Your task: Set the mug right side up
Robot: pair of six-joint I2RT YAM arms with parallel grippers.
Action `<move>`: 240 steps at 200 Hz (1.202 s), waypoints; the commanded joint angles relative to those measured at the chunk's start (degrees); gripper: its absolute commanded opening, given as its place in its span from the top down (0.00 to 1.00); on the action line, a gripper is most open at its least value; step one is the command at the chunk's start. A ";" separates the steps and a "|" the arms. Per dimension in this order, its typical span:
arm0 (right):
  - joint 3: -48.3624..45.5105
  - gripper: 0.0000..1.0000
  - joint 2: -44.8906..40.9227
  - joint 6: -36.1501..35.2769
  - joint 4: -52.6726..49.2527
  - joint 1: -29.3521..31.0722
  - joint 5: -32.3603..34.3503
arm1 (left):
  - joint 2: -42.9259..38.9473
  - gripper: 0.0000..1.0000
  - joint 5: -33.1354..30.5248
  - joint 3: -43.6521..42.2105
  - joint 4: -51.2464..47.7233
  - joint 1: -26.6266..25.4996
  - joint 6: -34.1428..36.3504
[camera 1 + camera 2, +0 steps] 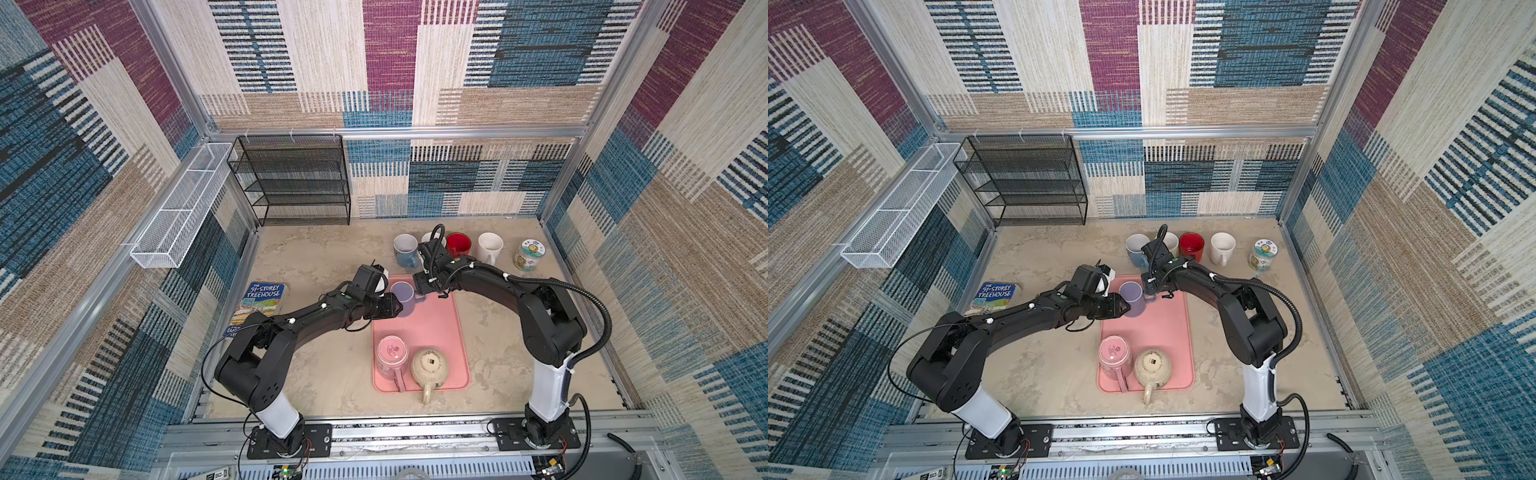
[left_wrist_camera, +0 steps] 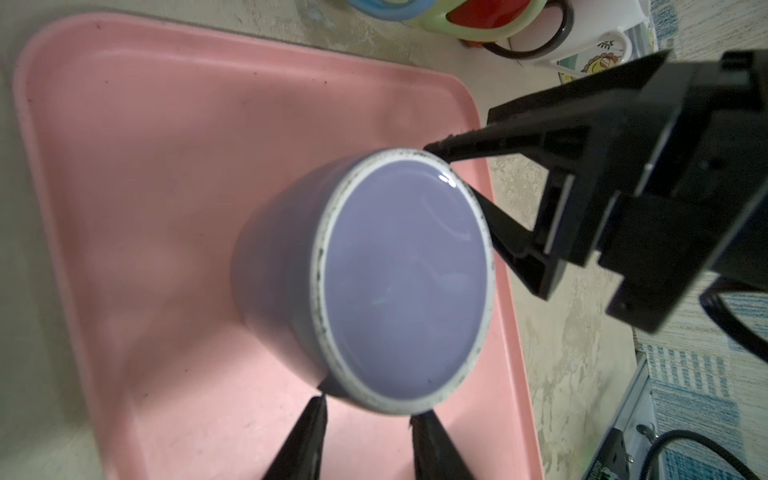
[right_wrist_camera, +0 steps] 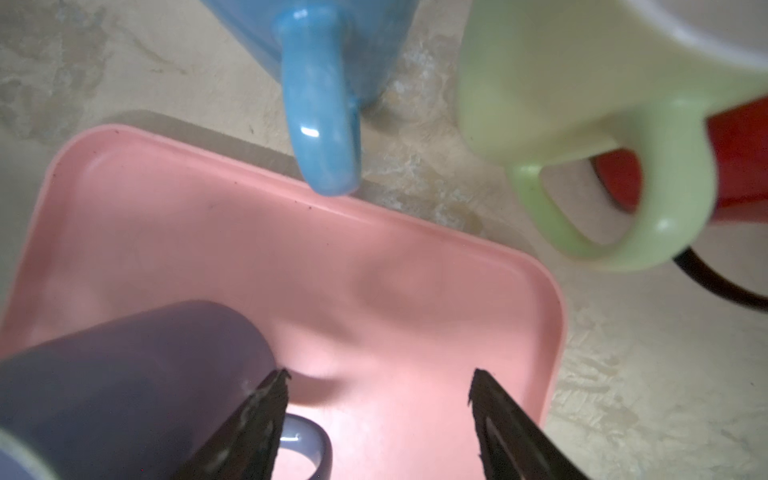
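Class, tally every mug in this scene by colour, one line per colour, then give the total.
Blue mug: 1
Pale green mug: 1
Red mug: 1
White mug: 1
Lavender mug: 1
Pink mug: 1
Beige mug: 1
Total: 7

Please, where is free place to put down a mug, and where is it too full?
Bare: the tray middle, between the purple mug and the pink mug; the table between the black rack and the tray; the table beside the tray's right edge. Crowded: the mug row at the back.
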 commanded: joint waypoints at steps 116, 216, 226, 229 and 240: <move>-7.45 0.47 -9.87 -1.33 -0.41 3.02 2.74 | -6.71 0.61 -1.84 0.32 -2.25 0.89 1.26; -9.77 0.52 -13.72 -3.89 -1.32 8.99 -0.64 | -23.65 0.54 -8.72 -5.25 -11.57 0.91 5.60; -10.08 0.49 -13.32 -5.28 -0.46 9.04 -0.82 | -24.82 0.54 -9.17 -5.36 -12.47 0.89 6.01; -10.09 0.49 -13.23 -5.70 -0.32 9.03 -0.95 | -25.11 0.54 -9.27 -5.37 -12.75 0.89 6.09; -9.86 0.47 -12.58 -6.69 0.18 8.94 -1.12 | -26.34 0.54 -9.62 -5.45 -13.92 0.89 6.42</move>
